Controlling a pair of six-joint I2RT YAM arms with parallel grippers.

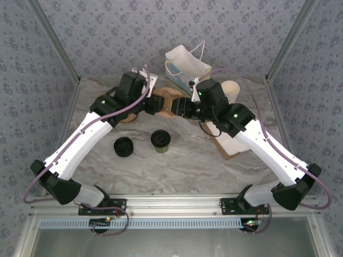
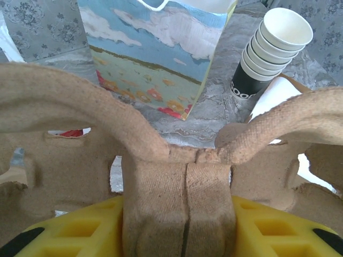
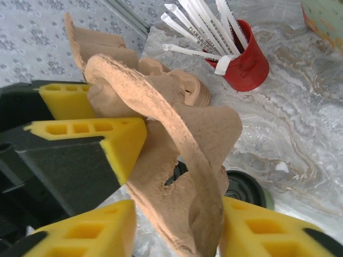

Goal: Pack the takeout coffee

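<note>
Gift bag (image 1: pixel 187 64) stands upright at the far side of the desk (image 1: pixel 177 166), mouth open; can't tell what's inside. Just to its right is a stack of paper cups (image 1: pixel 230 90), white ones nested in a black outer cup w/ white lettering. In the right wrist view, a red cup (image 3: pixel 247 67) holds white wrapped straws (image 3: pixel 203 27).

Brown pulp cup carrier (image 1: pixel 169 101) hangs btwn the two end effectors, in front of the bag. It blocks most of both wrist views. A flat white pad w/ brown edges (image 1: pixel 228 147) lies under the right arm. A loose black lid (image 1: pixel 124 146) sits on the desk, left of centre.

Left end effector (image 2: pixel 179 225): yellow pads pressed to both sides of the carrier's centre rib, so it's clenched on the carrier. Right end effector (image 3: pixel 179 214): released, jaws standing apart w/ the carrier's edge btwn them.

Coffee cup (image 1: pixel 161 141), olive green w/ black lid on, stands upright on the desk on the near side of both end effectors, apart from them and the carrier, approx under the gap btwn them in the top view. The loose lid is near its left side, not touching.
</note>
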